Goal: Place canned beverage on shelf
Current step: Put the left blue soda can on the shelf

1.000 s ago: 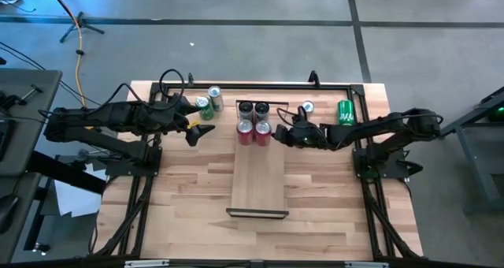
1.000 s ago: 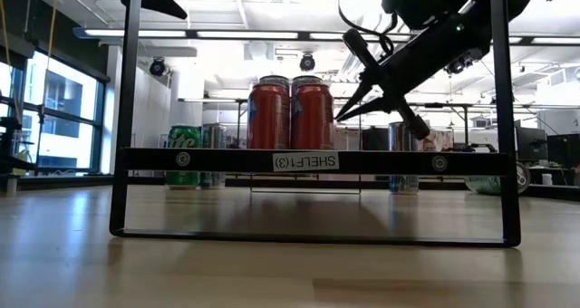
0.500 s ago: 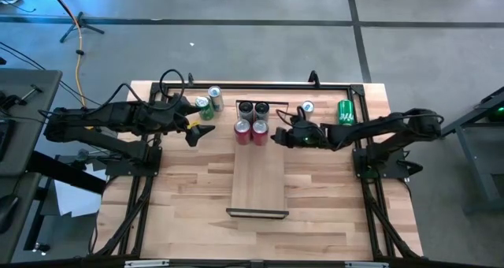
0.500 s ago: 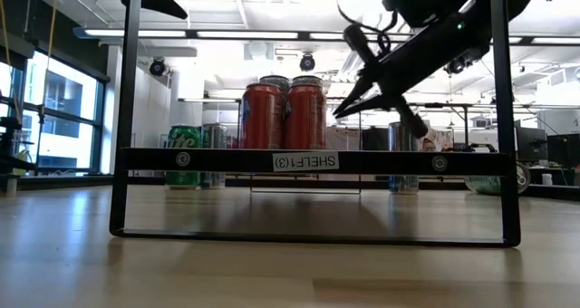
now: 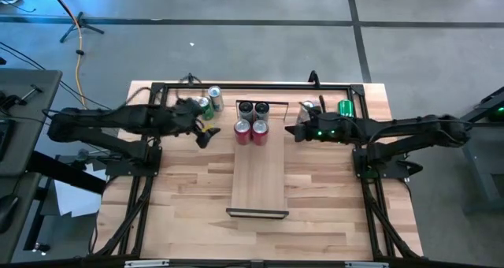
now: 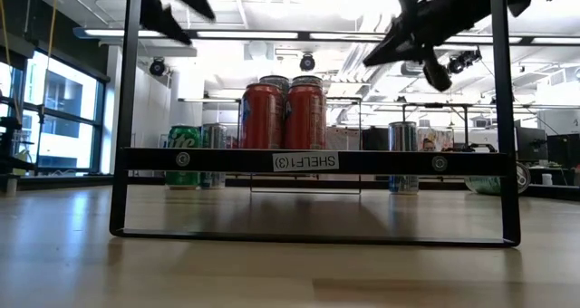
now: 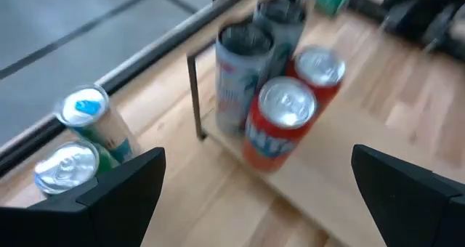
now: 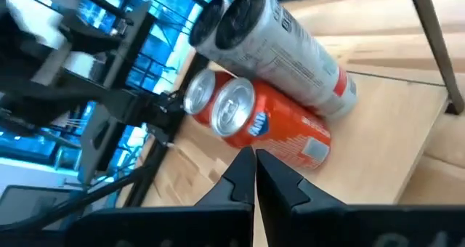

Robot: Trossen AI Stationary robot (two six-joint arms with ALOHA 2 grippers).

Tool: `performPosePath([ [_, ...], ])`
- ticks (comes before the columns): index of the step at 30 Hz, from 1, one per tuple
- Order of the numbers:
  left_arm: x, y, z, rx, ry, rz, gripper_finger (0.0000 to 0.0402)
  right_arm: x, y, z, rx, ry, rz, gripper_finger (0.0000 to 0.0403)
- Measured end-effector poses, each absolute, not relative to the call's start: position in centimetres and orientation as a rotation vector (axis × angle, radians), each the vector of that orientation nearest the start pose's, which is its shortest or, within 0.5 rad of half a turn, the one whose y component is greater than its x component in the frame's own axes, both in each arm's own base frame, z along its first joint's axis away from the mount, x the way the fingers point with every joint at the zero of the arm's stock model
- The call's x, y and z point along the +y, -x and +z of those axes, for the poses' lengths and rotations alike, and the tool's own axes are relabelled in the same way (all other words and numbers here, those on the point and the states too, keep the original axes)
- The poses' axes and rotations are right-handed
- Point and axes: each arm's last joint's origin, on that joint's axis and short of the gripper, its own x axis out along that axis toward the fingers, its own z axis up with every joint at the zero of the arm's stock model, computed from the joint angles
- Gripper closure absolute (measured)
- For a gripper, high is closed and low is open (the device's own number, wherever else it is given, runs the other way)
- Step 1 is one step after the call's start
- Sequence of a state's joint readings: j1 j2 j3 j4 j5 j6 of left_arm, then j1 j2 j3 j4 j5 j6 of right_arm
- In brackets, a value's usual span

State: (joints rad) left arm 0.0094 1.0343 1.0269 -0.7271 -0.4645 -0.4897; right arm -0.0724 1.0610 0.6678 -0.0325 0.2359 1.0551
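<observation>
table (image 5: 315,221); shelf (image 5: 258,181): 2 red cans (image 5: 251,131), 2 grey cans (image 5: 253,109)

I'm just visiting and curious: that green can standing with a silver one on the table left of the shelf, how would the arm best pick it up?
Probably by the round sidewall of the green can, about mid-height, since it stands upright. The open left gripper could come from the front; the silver can crowds the other side.
</observation>
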Motion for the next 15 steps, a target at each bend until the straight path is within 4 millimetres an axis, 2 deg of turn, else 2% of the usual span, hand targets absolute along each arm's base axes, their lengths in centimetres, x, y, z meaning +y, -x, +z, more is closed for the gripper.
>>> performPosePath([
  [5,1.9,-21.7,28.7,0.63,0.319,0.525,0.0005,-2.3,-21.6,26.3,0.206,-0.99,-0.507,0.0403],
  [8,1.8,-21.2,27.9,0.568,0.393,0.459,0.0005,-2.1,-21.4,26.4,0.218,-0.967,-0.501,0.0403],
  [11,1.6,-19.8,28.9,0.388,0.455,0.341,0.0005,-1.8,-21.4,26.5,0.239,-0.878,-0.47,0.0403],
  [15,1.3,-17.0,30.9,0.094,0.512,0.23,0.0005,-1.1,-21.6,26.9,0.255,-0.707,-0.364,0.0403],
])
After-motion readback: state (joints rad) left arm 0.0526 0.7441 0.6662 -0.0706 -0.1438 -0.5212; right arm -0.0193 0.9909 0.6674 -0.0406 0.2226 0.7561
